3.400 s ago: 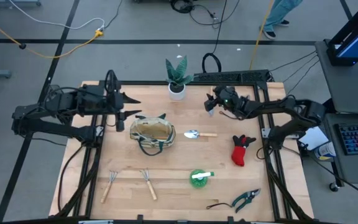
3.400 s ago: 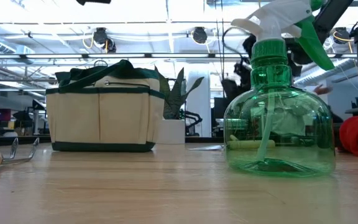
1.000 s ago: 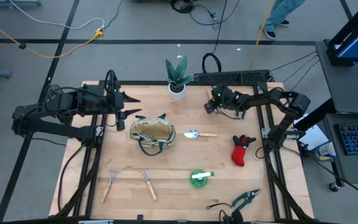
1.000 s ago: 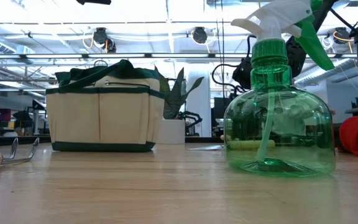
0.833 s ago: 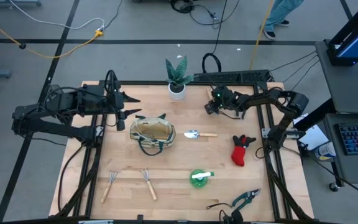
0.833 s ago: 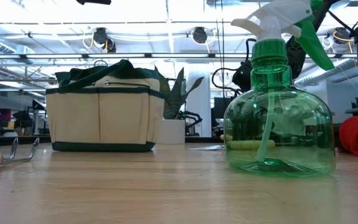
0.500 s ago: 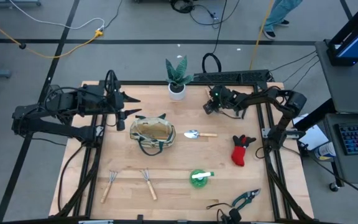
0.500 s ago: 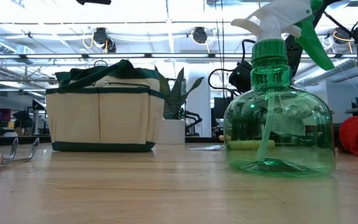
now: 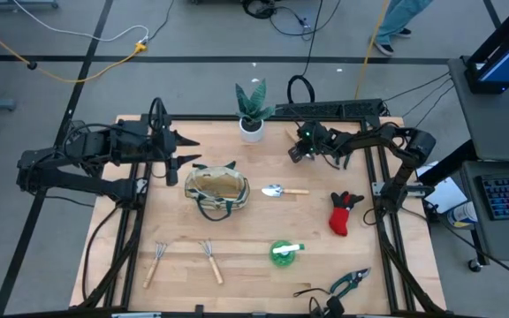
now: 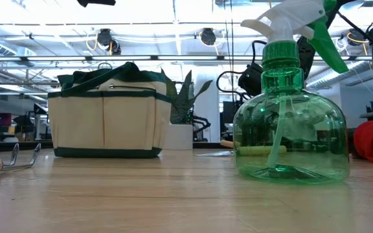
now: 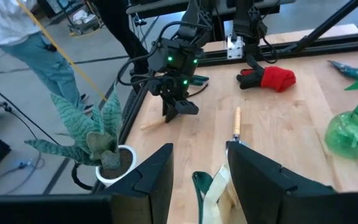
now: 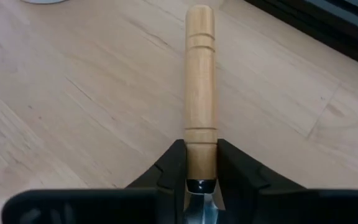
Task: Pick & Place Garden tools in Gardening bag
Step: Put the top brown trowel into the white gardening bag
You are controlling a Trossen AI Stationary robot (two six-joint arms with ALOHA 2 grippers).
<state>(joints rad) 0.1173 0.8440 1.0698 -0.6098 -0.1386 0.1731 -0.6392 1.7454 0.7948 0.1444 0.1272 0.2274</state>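
Grey floor with loose cables lies around the wooden desk (image 9: 263, 208) when seen from above. On the desk sits the cream gardening bag (image 9: 216, 188), with a small trowel (image 9: 283, 190) just beside it. Near the right edge lies a red-black glove (image 9: 344, 213). Toward the front edge lie two mini rakes (image 9: 184, 261), a green spray bottle (image 9: 283, 253) and pruning shears (image 9: 347, 283). A plant in a white pot (image 9: 252, 110) stands at the back. The left claw (image 9: 182, 150) hangs behind the bag, open, holding nothing. The right claw (image 9: 299, 150) is low at the back of the desk, beside the plant.

From desk height, the bag (image 10: 105, 116) stands on the left and the spray bottle (image 10: 291, 107) looks very big in front.

From the left wrist, the right claw (image 11: 180, 109) points down at a wooden handle (image 11: 155, 122) lying on the desk.

From the right wrist, the claw's fingers (image 12: 170, 165) are squeezed on both sides of a wooden-handled tool (image 12: 201, 87).
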